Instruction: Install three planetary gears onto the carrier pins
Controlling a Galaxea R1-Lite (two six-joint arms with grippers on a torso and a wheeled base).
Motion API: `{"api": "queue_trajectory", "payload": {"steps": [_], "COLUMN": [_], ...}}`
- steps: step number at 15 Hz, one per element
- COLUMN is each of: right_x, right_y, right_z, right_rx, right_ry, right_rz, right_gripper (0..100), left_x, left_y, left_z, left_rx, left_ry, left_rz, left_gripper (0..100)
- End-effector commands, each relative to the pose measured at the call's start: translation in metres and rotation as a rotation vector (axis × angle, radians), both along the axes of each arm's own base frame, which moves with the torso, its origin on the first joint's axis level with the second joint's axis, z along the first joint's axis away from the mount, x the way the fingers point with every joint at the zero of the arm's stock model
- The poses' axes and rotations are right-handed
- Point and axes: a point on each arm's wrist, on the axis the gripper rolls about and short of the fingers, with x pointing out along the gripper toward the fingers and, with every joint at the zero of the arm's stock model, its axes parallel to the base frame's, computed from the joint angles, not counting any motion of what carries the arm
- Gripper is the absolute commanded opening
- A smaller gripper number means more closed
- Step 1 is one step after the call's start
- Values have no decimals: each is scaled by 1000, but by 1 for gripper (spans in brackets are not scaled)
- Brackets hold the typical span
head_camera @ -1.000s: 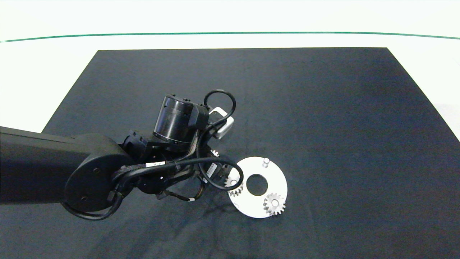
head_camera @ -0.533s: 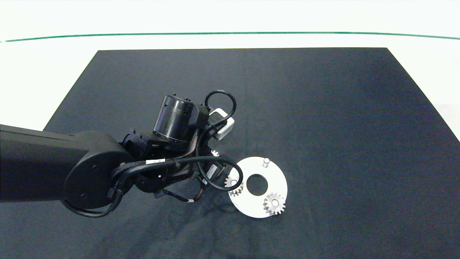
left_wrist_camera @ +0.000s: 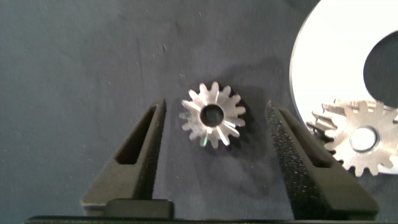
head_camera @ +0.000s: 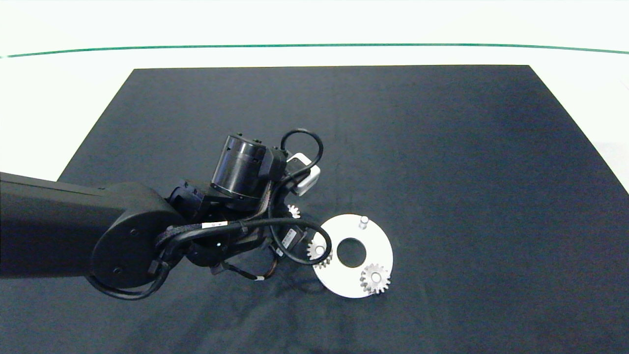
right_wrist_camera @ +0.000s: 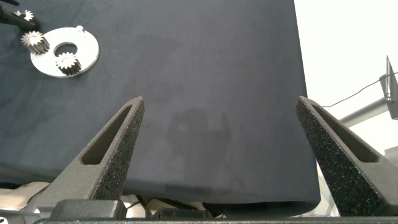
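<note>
The third planetary gear lay flat on the dark mat, just beside the white carrier disc, between the spread fingers of the left gripper. Being small, rigid and probably slippery, it would best be pinched across opposite teeth. The right gripper was held open, well apart.

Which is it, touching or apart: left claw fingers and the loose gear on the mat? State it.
Apart. The left wrist view shows dark mat on both sides between the fingers and the loose gear; the left claw is open.

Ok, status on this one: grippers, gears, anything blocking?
Left gripper open, straddling the loose gear on the cloth beside the disc. Two gears on pins, one pin bare. Right gripper open, idle, away. Nothing blocking.
</note>
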Motion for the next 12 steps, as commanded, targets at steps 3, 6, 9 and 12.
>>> {"api": "queue_trajectory", "payload": {"steps": [3, 6, 9, 12], "right_x": [0, 0, 0, 0], "right_y": [0, 0, 0, 0], "right_z": [0, 0, -1, 0], "right_rx": [-1, -1, -2, -1], "right_ry": [3, 3, 4, 3], "right_rz": [1, -1, 1, -1], "right_gripper": [100, 100, 100, 100], "left_x": [2, 4, 5, 4], "left_y": [-3, -4, -1, -1], "left_z": [-4, -7, -9, -9], "left_rx": [6, 4, 8, 7], "left_ry": [5, 15, 22, 25], "left_rz": [-1, -14, -8, -9], "left_gripper": [52, 46, 40, 34]}}
